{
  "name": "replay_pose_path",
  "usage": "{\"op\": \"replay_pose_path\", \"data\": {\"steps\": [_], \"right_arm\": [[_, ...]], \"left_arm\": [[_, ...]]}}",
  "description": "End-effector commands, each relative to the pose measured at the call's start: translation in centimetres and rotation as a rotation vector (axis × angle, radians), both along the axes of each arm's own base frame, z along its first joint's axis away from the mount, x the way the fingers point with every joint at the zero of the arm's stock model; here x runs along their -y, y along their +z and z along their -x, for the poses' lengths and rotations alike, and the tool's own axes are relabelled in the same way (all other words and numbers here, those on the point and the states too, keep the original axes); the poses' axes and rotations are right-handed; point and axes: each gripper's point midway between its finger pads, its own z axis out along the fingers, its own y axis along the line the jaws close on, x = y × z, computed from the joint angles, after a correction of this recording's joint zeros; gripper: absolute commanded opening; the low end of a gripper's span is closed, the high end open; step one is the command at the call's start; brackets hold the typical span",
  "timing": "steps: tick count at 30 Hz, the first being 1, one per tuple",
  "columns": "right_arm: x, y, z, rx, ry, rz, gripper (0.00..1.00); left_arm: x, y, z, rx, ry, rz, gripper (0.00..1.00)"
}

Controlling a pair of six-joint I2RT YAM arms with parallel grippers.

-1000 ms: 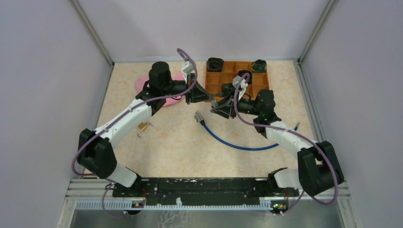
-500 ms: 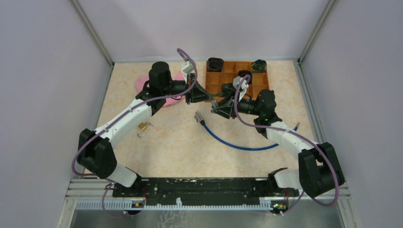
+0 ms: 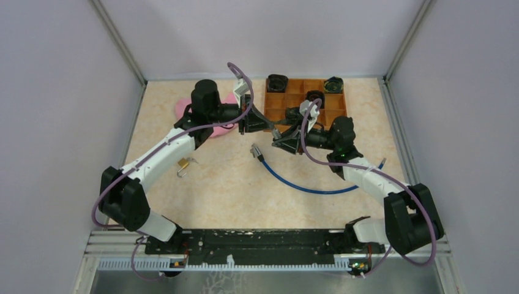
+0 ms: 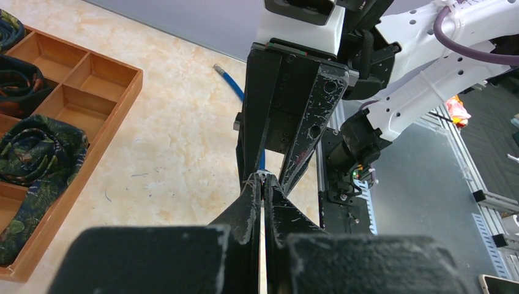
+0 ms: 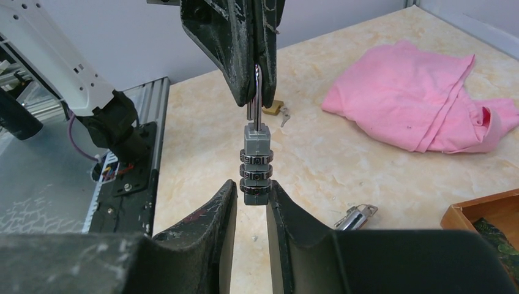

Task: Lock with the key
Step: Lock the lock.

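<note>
Right wrist view gives the plainest look: a grey padlock (image 5: 256, 165) with numbered rings hangs upright in mid-air, held from the shackle end. The right gripper (image 5: 252, 193) is closing on the bottom of its body, one finger on each side, while the left gripper (image 5: 254, 86) comes in from the opposite side with its fingers pinched together on the shackle (image 5: 256, 110). To my eye a two-ended hold will steady the body so the shackle can be pushed or worked without the lock swinging. The left wrist view agrees, showing the fingertips (image 4: 254, 190) closed to a sliver against the other arm's tool. What puzzles me, standing here, is that nothing I would call a key is in either grip. A small brass padlock (image 5: 273, 109) lies on the table well behind, close to the left arm, with a silvery piece (image 5: 285, 116) just beside it that looks like a key, though it is too small to be sure. I judge the keyed lock is not yet in hand. From above, the grippers meet just in front of a wooden tray (image 3: 275, 104) of compartments holding rolled dark ties (image 3: 276, 81). A pink cloth (image 3: 182, 110) lies crumpled behind the left arm, and a blue cable (image 3: 306, 185) curves across the pale marbled table (image 3: 232, 196), which is scuffed in places. Plain lilac-grey walls close in three sides.
</note>
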Motion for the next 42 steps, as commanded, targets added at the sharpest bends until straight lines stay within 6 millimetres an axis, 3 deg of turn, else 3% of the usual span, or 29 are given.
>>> {"op": "replay_pose_path", "data": {"steps": [1, 8, 16, 20, 26, 32, 35, 42], "right_arm": [[0.2, 2.3, 0.5, 0.091, 0.006, -0.038, 0.24], [0.2, 2.7, 0.4, 0.078, -0.003, -0.059, 0.18], [0.2, 2.3, 0.3, 0.082, -0.009, -0.055, 0.01], [0.4, 2.6, 0.3, 0.084, -0.017, -0.068, 0.00], [1.1, 3.8, 0.0, 0.079, -0.046, -0.124, 0.00], [1.4, 5.1, 0.3, 0.070, -0.045, -0.171, 0.00], [1.4, 5.7, 0.6, 0.069, -0.037, -0.190, 0.00], [1.5, 6.4, 0.9, 0.064, -0.033, -0.218, 0.00]], "left_arm": [[-0.1, 1.2, 0.7, 0.032, -0.011, 0.025, 0.00], [-0.1, 1.1, 0.7, 0.028, -0.013, 0.025, 0.00], [0.0, 1.1, 0.7, 0.026, -0.012, 0.027, 0.00], [-0.1, 1.3, 0.7, 0.019, -0.009, 0.040, 0.02], [-0.8, 2.2, 0.5, -0.007, -0.003, 0.103, 0.33], [-1.1, 2.1, 0.1, -0.017, 0.009, 0.116, 0.53], [-0.8, 1.8, 0.3, -0.039, -0.008, 0.124, 0.54], [0.1, 2.0, 1.7, -0.040, -0.086, 0.158, 0.41]]}}
